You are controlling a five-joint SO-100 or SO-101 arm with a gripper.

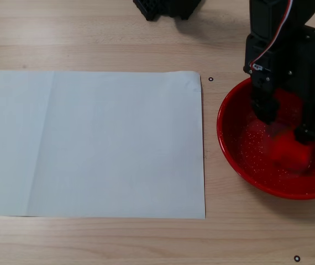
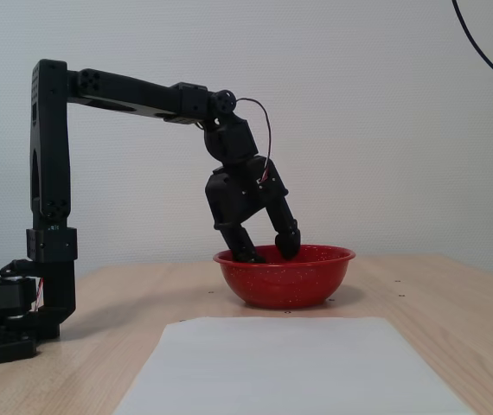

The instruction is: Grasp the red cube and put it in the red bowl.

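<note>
The red bowl (image 1: 221, 138) sits at the right of the wooden table in the top-down fixed view, and at the centre in the side fixed view (image 2: 285, 282). My black gripper (image 1: 285, 126) reaches into it from above with its fingers spread open. Just below the fingers, a blurred red cube (image 1: 288, 151) lies loose inside the bowl. From the side, the gripper (image 2: 268, 252) dips its fingertips just behind the bowl's rim. The bowl's wall hides the cube there.
A large white paper sheet (image 1: 96, 143) covers the table left of the bowl and lies in front of it in the side view (image 2: 290, 363). The arm's base (image 2: 9, 320) stands at the far left, and shows at the top edge from above (image 1: 166, 6).
</note>
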